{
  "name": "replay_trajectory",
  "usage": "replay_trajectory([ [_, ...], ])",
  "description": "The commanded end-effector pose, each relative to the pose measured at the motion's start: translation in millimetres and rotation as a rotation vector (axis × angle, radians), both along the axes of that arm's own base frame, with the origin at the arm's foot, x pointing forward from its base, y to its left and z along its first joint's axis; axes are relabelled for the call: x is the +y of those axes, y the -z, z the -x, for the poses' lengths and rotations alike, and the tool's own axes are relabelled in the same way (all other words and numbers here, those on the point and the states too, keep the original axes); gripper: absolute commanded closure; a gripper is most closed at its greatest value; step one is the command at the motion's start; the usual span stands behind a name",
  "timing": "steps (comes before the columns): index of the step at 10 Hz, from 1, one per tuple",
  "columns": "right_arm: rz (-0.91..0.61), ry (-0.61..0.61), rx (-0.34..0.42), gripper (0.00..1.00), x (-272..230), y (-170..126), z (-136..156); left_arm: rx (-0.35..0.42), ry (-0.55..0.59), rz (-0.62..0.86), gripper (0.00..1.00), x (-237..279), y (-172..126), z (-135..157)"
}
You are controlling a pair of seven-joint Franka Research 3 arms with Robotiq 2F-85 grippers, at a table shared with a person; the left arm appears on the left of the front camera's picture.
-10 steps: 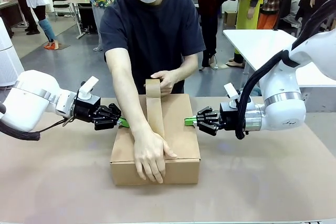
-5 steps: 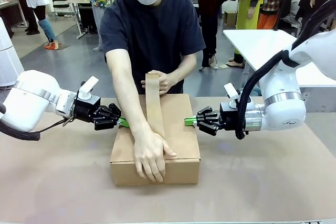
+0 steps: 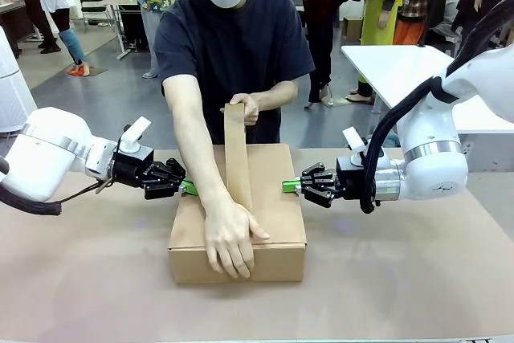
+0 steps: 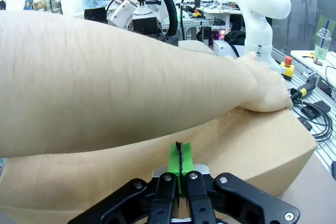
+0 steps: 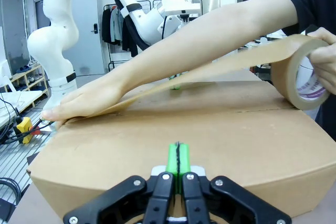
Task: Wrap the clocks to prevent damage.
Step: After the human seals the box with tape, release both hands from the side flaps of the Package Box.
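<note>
With both pincers, left pincer (image 3: 186, 187) and right pincer (image 3: 291, 185), closed and empty against the cardboard box (image 3: 273, 198), they should brace it firmly while the person's hand (image 3: 230, 237) pins the brown tape (image 3: 236, 158).

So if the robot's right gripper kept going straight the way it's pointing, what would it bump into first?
Most likely the cardboard box. The right gripper points sideways across the box's top, fingers shut, and looks just above it or already touching.

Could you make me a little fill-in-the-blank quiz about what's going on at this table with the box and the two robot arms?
1. The person pulls brown tape over the top of the brown cardboard ____.
2. The brown tape roll is held in the person's ____.
3. Both pincers, left pincer and right pincer, have their green pads pressed ____.

Missing words: box; hand; together
</note>
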State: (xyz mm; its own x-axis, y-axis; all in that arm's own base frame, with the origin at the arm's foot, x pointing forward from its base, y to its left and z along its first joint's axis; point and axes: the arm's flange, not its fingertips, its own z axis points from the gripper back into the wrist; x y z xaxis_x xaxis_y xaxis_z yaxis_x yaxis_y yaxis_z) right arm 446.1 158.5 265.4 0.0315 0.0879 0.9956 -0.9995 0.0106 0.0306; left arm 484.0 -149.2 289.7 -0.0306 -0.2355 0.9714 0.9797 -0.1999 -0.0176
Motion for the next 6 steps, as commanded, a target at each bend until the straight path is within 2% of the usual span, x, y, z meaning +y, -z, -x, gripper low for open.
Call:
replay_trajectory([
  [1, 0.001, 0.01, 0.002, 0.99, 1.5, 2.3, 2.0, 0.0, -0.007, -0.003, 1.0, 0.0, 2.0, 0.2],
  [6, 0.001, 0.01, 0.002, 0.99, 1.5, 2.3, 2.0, 0.0, -0.007, -0.003, 1.0, 0.0, 2.0, 0.2],
])
